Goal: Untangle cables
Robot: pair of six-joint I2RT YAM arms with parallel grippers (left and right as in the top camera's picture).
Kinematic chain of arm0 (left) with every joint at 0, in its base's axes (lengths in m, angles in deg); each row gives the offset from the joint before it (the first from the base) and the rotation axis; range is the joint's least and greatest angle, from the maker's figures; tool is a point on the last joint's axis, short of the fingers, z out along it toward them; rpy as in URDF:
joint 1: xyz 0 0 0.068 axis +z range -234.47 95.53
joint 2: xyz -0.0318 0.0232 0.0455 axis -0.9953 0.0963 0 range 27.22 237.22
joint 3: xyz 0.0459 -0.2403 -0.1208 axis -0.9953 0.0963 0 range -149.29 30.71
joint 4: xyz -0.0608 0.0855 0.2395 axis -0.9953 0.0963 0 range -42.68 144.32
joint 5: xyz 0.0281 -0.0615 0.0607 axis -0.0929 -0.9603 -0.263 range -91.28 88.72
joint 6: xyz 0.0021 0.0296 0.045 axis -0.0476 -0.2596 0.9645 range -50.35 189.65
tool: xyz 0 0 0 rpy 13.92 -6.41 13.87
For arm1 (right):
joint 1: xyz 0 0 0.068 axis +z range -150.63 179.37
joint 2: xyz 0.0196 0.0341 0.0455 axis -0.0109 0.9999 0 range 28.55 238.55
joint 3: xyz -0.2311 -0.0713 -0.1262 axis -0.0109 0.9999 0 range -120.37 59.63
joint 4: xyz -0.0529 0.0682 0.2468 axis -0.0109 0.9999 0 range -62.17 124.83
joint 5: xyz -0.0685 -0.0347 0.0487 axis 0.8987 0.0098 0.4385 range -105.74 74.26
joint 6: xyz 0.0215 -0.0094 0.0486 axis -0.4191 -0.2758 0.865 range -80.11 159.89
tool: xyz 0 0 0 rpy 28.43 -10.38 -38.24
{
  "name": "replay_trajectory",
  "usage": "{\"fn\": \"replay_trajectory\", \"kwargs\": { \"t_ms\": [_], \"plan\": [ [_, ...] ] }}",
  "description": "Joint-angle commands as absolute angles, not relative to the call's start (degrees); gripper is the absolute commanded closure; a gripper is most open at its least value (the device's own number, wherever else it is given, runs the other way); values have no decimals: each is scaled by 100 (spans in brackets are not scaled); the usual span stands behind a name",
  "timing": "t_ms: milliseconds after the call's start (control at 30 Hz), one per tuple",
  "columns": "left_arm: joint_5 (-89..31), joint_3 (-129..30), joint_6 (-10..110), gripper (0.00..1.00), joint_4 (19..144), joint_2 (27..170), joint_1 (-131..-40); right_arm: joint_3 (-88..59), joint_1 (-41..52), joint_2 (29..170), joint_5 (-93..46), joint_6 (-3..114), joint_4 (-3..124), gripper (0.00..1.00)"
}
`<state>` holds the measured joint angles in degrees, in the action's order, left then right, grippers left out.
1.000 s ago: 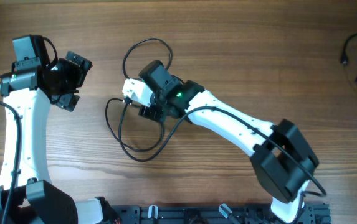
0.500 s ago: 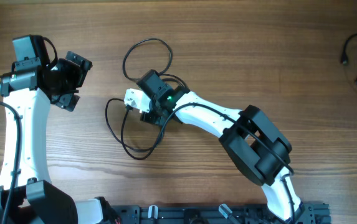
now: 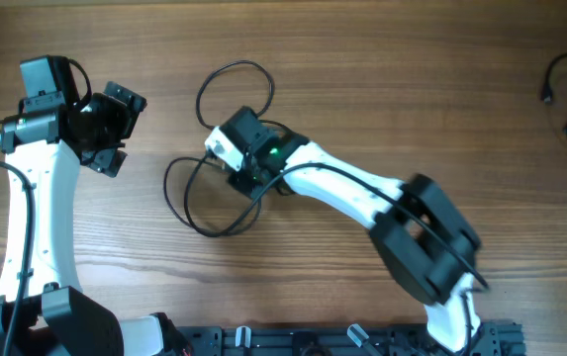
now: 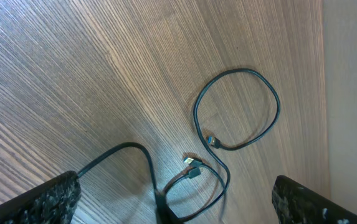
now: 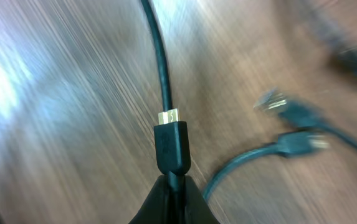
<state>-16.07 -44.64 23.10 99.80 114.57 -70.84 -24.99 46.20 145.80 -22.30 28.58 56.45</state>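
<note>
The right gripper [image 5: 171,186] is closed on a black plug [image 5: 171,146] with a metal tip. Its cord runs back toward six o'clock in the wrist view, and two other plug ends [image 5: 296,114] lie at about three o'clock from it.

From above, the tangled cables [image 3: 219,233] lie at nine o'clock from the centre of the table [image 3: 412,59]. One loop [image 3: 236,65] is at twelve o'clock of this gripper and a bigger one is at seven o'clock.

The left gripper [image 3: 115,129] hangs at nine o'clock of the tangle, with its jaws wide apart and empty.

I think the plug should be lifted a little and drawn slowly back through the crossing, because a hard pull can tighten the loops. The free gripper could press the lower loop to the table, so that only one cord moves.
</note>
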Motion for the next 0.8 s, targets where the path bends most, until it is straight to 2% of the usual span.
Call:
{"fn": "replay_trajectory", "kwargs": {
  "t_ms": [0, 100, 200, 333, 367, 500, 633, 767],
  "plan": [
    [-1511, -4543, 2424, 0, 9965, 11363, -7069, -2516, 4557, 13284, -2165, 3258, 5617, 96],
    [-1508, -4543, 2426, 0, 9965, 11363, -7069, -2516, 4286, 12403, -1927, 3496, 5683, 96],
    [-1508, -4543, 2424, 0, 9965, 11363, -7069, -2516, 3562, 11778, -1371, 3562, 5792, 96],
    [-1508, -4543, 2426, 0, 9965, 11363, -7069, -2521, 2076, 11363, -1251, 3828, 5746, 96],
    [-1511, -4543, 2424, 0, 9965, 11363, -7069, -2606, 1390, 11221, -1271, 4169, 5728, 96],
    [-1511, -4543, 2424, 0, 9965, 11363, -7069, -3476, 218, 10652, -1444, 4762, 5661, 96],
    [-1511, -4543, 2426, 0, 9965, 11363, -7069, -4818, -409, 10289, -985, 4930, 5628, 96],
    [-1508, -4543, 2426, 0, 9965, 11363, -7069, -5190, -997, 10283, -379, 4884, 5541, 96]
  ]
}}
